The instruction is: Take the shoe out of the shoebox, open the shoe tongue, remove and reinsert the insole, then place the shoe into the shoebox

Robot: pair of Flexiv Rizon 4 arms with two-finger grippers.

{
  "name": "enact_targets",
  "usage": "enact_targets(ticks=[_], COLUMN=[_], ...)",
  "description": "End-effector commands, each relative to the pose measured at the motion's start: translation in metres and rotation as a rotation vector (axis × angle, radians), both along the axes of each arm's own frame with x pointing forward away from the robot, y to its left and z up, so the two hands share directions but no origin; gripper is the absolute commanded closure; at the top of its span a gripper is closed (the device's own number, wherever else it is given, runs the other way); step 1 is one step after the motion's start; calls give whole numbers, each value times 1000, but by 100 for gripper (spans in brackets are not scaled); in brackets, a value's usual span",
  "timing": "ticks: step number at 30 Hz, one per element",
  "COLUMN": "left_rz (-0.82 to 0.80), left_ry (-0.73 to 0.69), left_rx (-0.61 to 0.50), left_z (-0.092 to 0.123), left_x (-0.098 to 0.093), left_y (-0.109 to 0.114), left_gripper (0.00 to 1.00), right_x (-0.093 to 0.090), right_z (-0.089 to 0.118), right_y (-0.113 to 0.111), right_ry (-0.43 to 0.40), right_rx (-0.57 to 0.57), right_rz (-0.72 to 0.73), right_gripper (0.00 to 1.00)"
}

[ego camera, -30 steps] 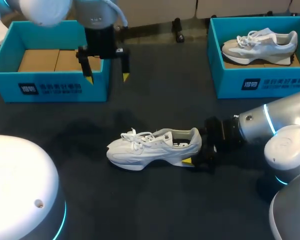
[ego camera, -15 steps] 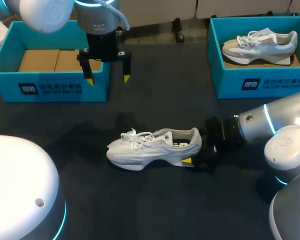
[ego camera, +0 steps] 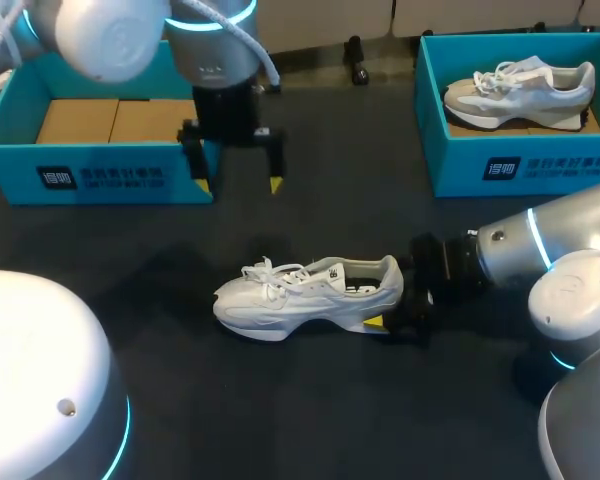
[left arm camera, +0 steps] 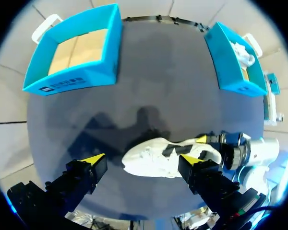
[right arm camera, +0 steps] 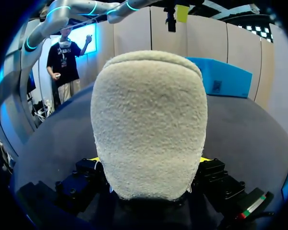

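Yellow tips of the right gripper (right arm camera: 149, 160) press against both sides of the fuzzy heel of a white lace-up sneaker (ego camera: 305, 292), so this gripper is clamped on it. The sneaker stands on its sole near the middle of the dark grey table (ego camera: 330, 215), outside both boxes, with its toe toward my left side.

The left gripper (ego camera: 238, 184) hangs above the table with its fingers wide apart and nothing between them. It is well apart from the sneaker and just beside the near corner of an open teal cardboard shoebox (ego camera: 100, 178) with brown cardboard inside. A second teal shoebox (ego camera: 520, 165) stands at the far right and holds a grey-and-white sneaker (ego camera: 520, 88).
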State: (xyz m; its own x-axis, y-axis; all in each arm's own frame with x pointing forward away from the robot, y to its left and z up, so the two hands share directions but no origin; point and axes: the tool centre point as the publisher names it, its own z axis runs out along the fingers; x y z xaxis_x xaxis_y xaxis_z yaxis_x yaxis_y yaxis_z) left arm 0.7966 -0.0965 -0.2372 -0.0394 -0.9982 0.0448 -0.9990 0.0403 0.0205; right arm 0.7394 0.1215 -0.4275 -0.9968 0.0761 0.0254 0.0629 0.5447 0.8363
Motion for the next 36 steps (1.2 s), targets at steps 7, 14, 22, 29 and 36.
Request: enact_targets(ticks=[7,14,22,29,36], left_rz=[-93,-157,-199,-240,-255], left_ry=[52,65,82,89,94], left_rx=[-3,13,16,33,26], left_z=[-37,-52,-63,-71,-82], left_x=[-4,-13,-21,-29,-38], left_y=[-42,-66,-92,-108,-120], left_gripper=[0,0,0,0,0], right_x=[-1,-1,-1,-1,-1], right_z=[-1,-1,-1,-1,-1], right_y=[3,3,3,3,3], right_ry=[-1,-1,-1,-1,-1], right_rx=[-3,-3,-3,-3,-3], right_rz=[-1,-1,-1,-1,-1], right_gripper=[100,100,100,100,100])
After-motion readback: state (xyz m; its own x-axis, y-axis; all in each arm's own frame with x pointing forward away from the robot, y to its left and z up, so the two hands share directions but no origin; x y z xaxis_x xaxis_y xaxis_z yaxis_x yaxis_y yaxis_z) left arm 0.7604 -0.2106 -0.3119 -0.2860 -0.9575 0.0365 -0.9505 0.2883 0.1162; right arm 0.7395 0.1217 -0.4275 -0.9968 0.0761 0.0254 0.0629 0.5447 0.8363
